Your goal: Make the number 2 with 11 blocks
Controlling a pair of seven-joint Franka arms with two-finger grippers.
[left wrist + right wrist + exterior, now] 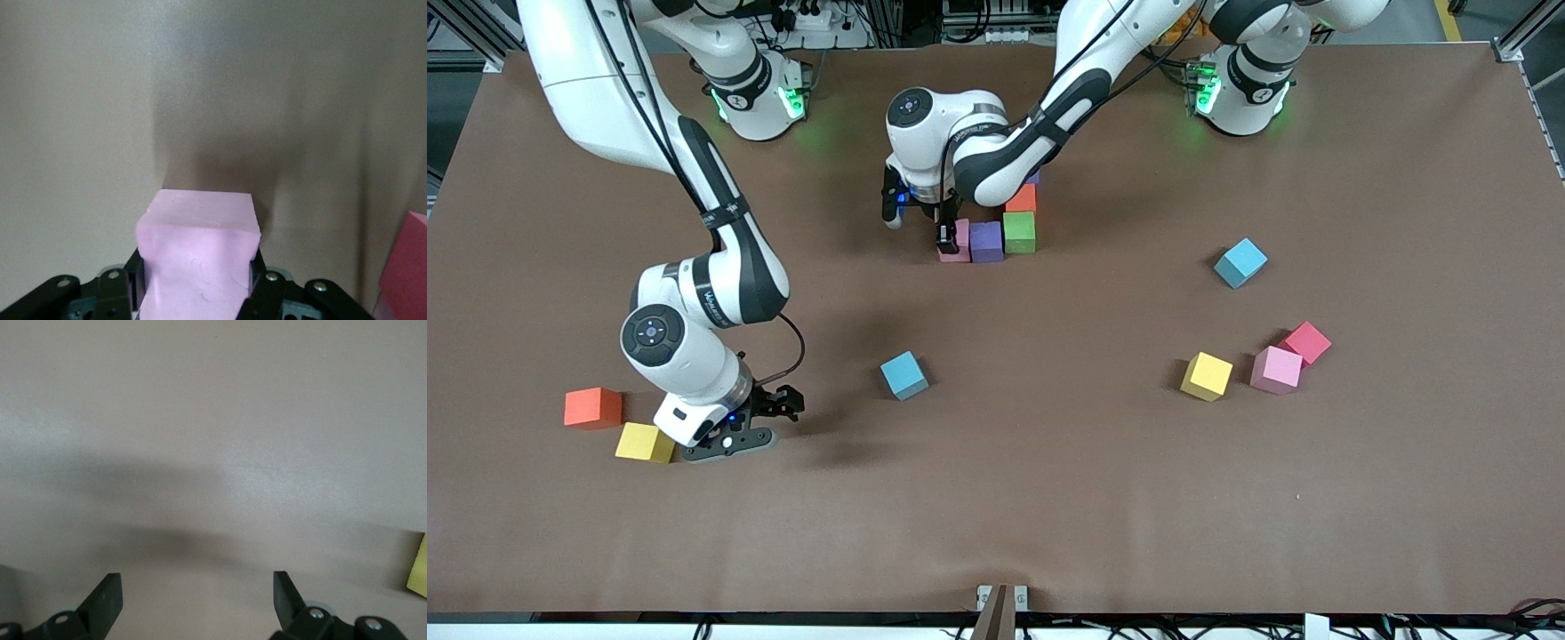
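My left gripper (951, 233) is closed on a small pink matte foam cube (198, 257), set low at the end of a row with a purple foam cube (986, 241) and a green foam cube (1019, 232); an orange-red cube (1021, 198) sits just above the green one in the front view. This cluster is the start of the number 2.

My right gripper (197, 603) hangs with jaws wide and empty over bare brown table (1049, 498), just beside a yellow foam cube (645, 442).

The foam looks light and soft, so I judge a gentle squeeze on two flat opposite faces is best; hard pressure would dent it.

The left wrist view shows the pink cube's faces between my fingers (267, 290), which the front view mostly hides under my arm. Only the front view shows the loose cubes scattered across the table.
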